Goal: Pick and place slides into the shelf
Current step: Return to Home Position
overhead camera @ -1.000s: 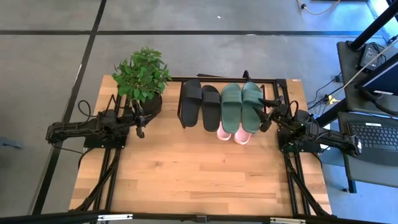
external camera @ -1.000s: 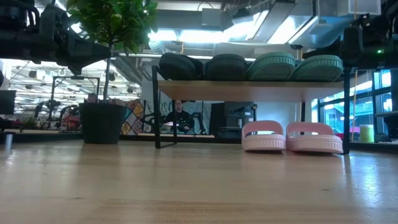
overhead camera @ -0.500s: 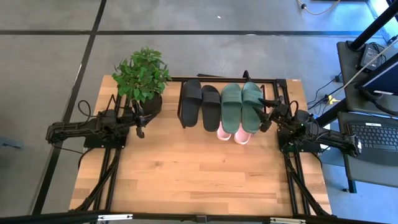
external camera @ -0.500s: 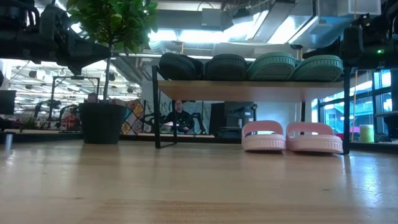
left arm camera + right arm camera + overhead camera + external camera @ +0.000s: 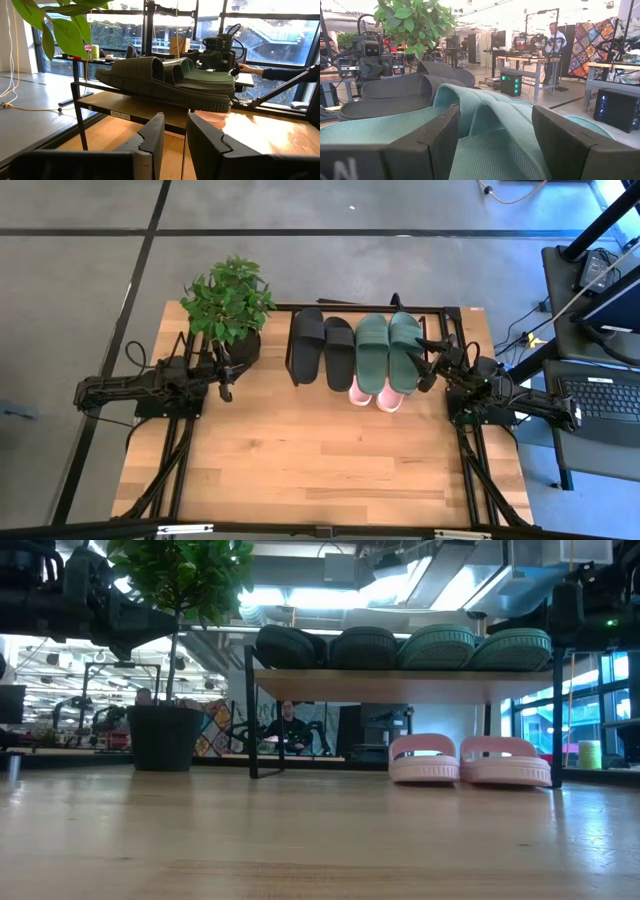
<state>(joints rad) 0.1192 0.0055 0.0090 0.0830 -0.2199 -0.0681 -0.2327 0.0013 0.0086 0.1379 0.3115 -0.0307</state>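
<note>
The shelf (image 5: 400, 686) stands at the table's far middle. A black pair of slides (image 5: 322, 347) and a dark green pair (image 5: 388, 350) lie side by side on its top board. The pale pink pair (image 5: 470, 760) rests on the tabletop under the board, heels poking out (image 5: 375, 394). My left gripper (image 5: 226, 388) waits left of the shelf beside the plant pot, its fingers (image 5: 150, 142) a little apart, holding nothing. My right gripper (image 5: 430, 365) hangs at the shelf's right end, partly open (image 5: 495, 145), facing the green slide (image 5: 485, 115) without touching it.
A potted plant (image 5: 228, 305) stands at the far left, next to the shelf. The near half of the wooden table (image 5: 320, 470) is bare. A desk with a laptop (image 5: 600, 395) stands off the right edge. People show in the room beyond (image 5: 290, 725).
</note>
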